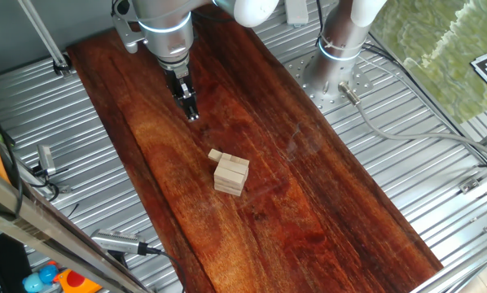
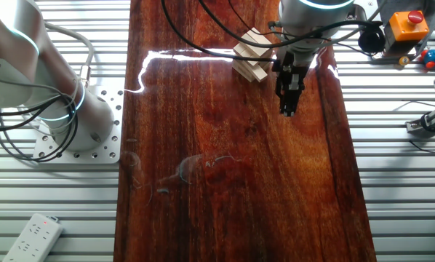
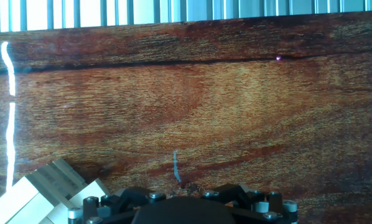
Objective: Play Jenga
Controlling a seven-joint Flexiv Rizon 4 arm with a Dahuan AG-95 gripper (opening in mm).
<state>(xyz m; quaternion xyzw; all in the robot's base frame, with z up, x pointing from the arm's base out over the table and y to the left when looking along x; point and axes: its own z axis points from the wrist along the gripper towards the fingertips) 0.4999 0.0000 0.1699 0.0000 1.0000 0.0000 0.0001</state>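
The Jenga stack (image 1: 231, 175) of pale wooden blocks stands a few layers high near the middle of the dark wooden board (image 1: 309, 203). A loose matching block (image 1: 216, 155) lies against its far upper corner. My gripper (image 1: 192, 112) hangs over the board beyond the stack and apart from it, fingers wide open with nothing between them. From the other side, the gripper (image 2: 288, 108) is to the right of the stack (image 2: 251, 64). In the hand view the stack (image 3: 40, 193) fills the lower left corner and the gripper (image 3: 187, 186) barely shows at the bottom edge.
The board lies on a ribbed metal table (image 1: 439, 163). The arm's base (image 1: 337, 61) is bolted at the back right. Tools and cables (image 1: 117, 240) sit along the left edge. An orange button box (image 2: 406, 25) and a power strip (image 2: 32, 236) are off the board.
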